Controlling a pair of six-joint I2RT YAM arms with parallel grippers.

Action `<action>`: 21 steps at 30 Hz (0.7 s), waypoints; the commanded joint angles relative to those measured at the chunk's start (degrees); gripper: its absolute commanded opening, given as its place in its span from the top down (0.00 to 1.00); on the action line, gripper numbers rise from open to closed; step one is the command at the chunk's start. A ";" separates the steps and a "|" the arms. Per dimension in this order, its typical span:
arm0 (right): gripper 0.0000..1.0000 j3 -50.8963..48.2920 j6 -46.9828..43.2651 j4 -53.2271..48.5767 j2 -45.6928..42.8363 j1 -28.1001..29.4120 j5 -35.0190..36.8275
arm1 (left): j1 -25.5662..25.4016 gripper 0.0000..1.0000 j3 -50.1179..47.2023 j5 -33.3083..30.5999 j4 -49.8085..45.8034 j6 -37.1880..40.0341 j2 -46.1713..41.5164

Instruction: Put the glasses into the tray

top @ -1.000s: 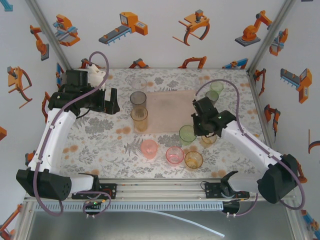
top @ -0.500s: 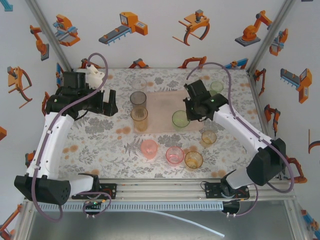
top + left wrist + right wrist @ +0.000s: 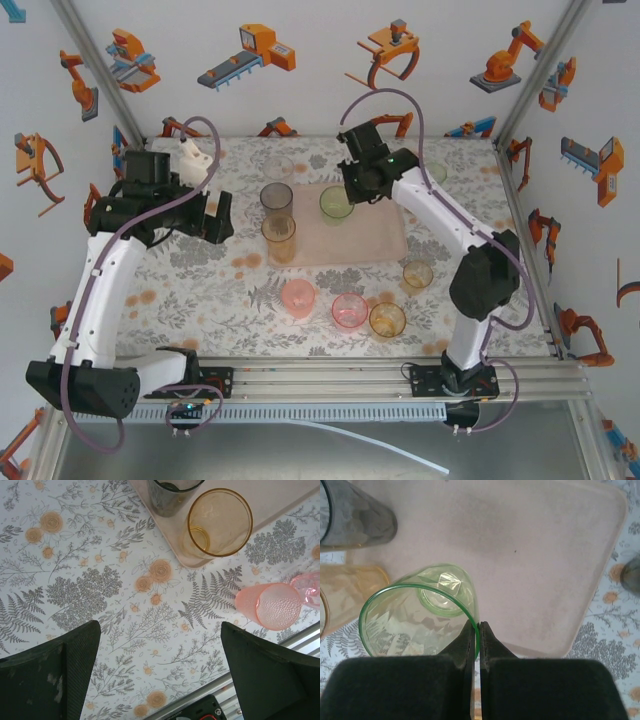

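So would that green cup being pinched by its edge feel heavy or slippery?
Probably light: the right gripper holds the green glass by its rim alone. The thin see-through wall suggests plastic, likely slightly flexible. Smooth and pinched at one edge, it could slip or swing.

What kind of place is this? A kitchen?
Probably a robot practice booth, not a kitchen. Two robot arms are bolted to a metal rail, walls with cartoon robot pictures close in the table, and plastic glasses and a pink tray sit on its flowered cloth.

2 white arms (image 3: pixel 100 285), black joints (image 3: pixel 483 280), mauve cables (image 3: pixel 385 91); right gripper (image 3: pixel 476 625) black
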 commanded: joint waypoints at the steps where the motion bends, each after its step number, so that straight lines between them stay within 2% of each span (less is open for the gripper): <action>1: 0.97 5.64 -2.30 0.32 3.90 -0.30 -0.54 | 0.28 0.03 -0.30 1.75 -1.42 0.73 -0.85; 12: 0.97 19.93 -2.90 0.45 16.97 -2.12 -1.21 | 0.52 0.03 -1.53 2.16 -1.11 -0.32 -1.91; 21: 0.97 26.42 -2.25 0.14 23.56 -3.64 -2.08 | 0.96 0.03 -0.88 2.51 -1.16 -0.64 -1.59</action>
